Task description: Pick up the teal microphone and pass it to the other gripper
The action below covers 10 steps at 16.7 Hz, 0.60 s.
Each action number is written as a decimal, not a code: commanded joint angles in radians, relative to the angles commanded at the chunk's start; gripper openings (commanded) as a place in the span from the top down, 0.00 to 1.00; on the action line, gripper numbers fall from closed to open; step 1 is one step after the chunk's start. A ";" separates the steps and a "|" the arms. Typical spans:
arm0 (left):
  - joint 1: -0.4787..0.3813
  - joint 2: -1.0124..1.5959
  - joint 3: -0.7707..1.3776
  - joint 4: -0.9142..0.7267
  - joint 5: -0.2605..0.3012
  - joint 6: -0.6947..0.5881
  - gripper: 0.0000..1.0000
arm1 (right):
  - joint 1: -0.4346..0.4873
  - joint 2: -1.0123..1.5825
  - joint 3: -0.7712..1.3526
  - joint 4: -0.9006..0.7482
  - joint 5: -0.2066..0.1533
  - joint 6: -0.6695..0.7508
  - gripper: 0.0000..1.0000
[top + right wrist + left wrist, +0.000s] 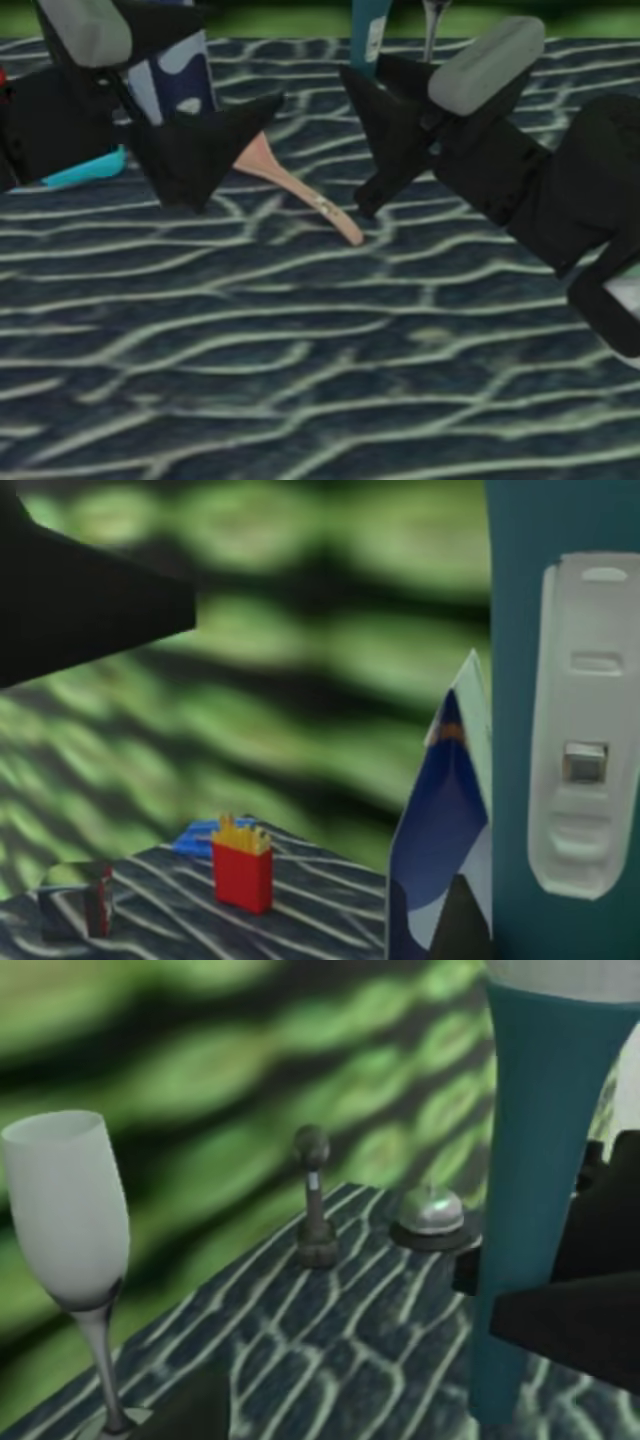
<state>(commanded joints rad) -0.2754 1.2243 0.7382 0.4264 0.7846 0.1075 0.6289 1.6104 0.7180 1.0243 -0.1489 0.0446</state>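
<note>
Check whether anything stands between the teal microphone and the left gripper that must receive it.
A blue-and-white carton stands by the left gripper, across from the teal microphone at the right gripper. A pink spoon lies flat on the table between them, probably below any handover.

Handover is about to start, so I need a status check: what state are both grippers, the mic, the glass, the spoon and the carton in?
right gripper: shut on the teal microphone.
teal microphone: upright, head up, held.
left gripper: open, holding nothing.
wine glass: standing upright, empty.
pink spoon: lying flat.
carton: standing upright.
</note>
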 joint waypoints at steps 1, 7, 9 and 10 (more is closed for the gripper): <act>-0.007 0.026 0.019 0.012 0.018 0.003 0.00 | 0.000 0.000 0.000 0.000 0.000 0.000 1.00; -0.006 0.041 0.030 0.019 0.031 0.006 0.00 | 0.000 0.000 0.000 0.000 0.000 0.000 1.00; -0.019 0.057 0.043 0.023 0.021 0.006 0.00 | 0.000 0.000 0.000 0.000 0.000 0.000 1.00; -0.036 0.079 0.061 0.028 0.007 0.005 0.00 | 0.000 0.000 0.000 0.000 0.000 0.000 1.00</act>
<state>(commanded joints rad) -0.3113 1.3029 0.7994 0.4547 0.7920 0.1128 0.6289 1.6104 0.7180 1.0243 -0.1489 0.0446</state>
